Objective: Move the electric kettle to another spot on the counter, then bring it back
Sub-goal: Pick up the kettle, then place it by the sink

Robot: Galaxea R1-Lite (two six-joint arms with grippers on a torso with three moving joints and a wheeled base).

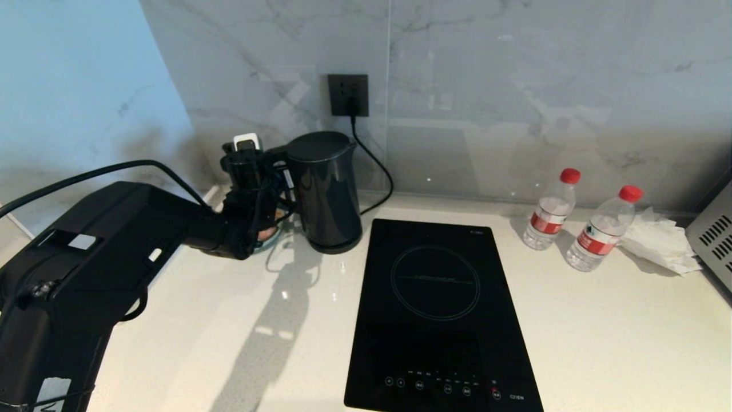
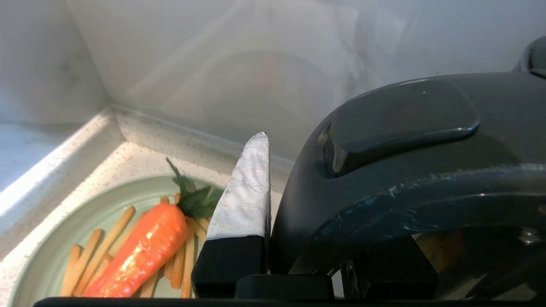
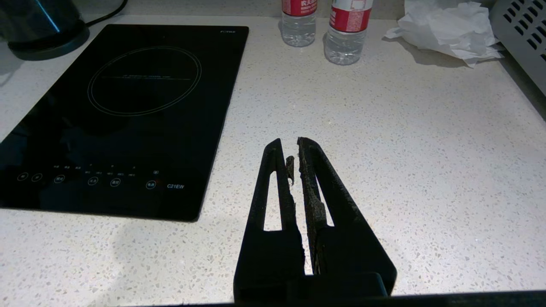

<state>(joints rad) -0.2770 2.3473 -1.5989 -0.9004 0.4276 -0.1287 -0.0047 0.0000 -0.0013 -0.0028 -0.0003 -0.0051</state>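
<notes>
Left tool clamped on kettle handle for lift off base; plate just beside. Right tool closed, idle above tabletop.

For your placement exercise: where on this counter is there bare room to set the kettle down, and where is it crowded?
Bare counter lies right of the induction hob, in front of the two water bottles. Another patch lies left of the hob, in front of the electric kettle. Crowded: the back left corner, with kettle, left gripper and carrot plate; the back right, with bottles and crumpled tissue.
</notes>
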